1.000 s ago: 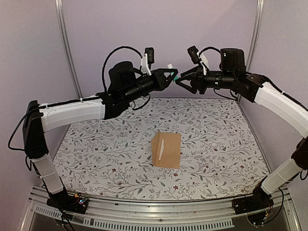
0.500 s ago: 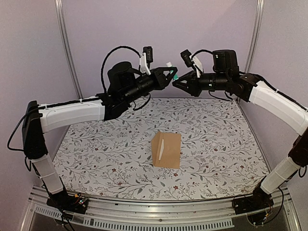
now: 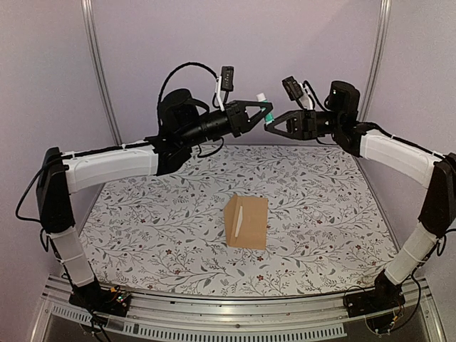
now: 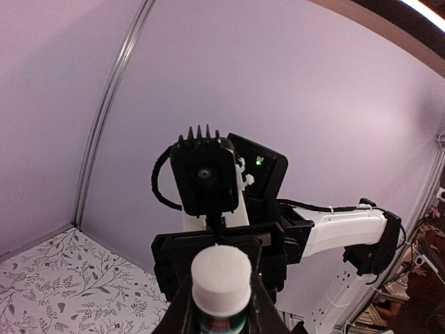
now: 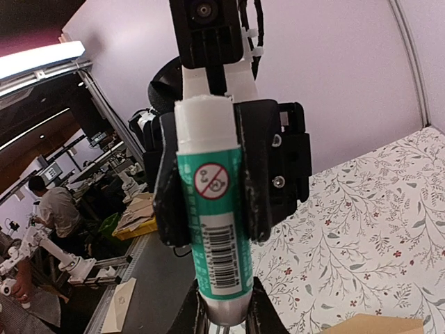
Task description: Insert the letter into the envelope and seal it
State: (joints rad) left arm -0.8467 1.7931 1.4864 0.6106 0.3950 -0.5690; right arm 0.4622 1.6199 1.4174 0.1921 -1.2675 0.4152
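A robotics lab is shown: a floral-clothed table [image 3: 142,228] is enclosed by lilac panels [image 3: 43,71], while other robot benches [image 5: 66,263] and a worker [image 5: 52,207] are seen beyond.

blocked: envelope [image 3: 246,221] mid-table; glue stick [image 3: 265,107] bridging fingers [image 3: 283,121] high rear | free: table [image 3: 142,228] sides

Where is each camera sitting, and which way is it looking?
Top camera: above and behind the arm bases, looking down at the table, the envelope, the left arm and right arm.
Left wrist camera: on the left arm, looking past its own fingers at the right arm.
Right wrist camera: on the right arm, facing the left gripper; its own fingertips show at the bottom.
Shared: all three show the glue stick held by both grippers.
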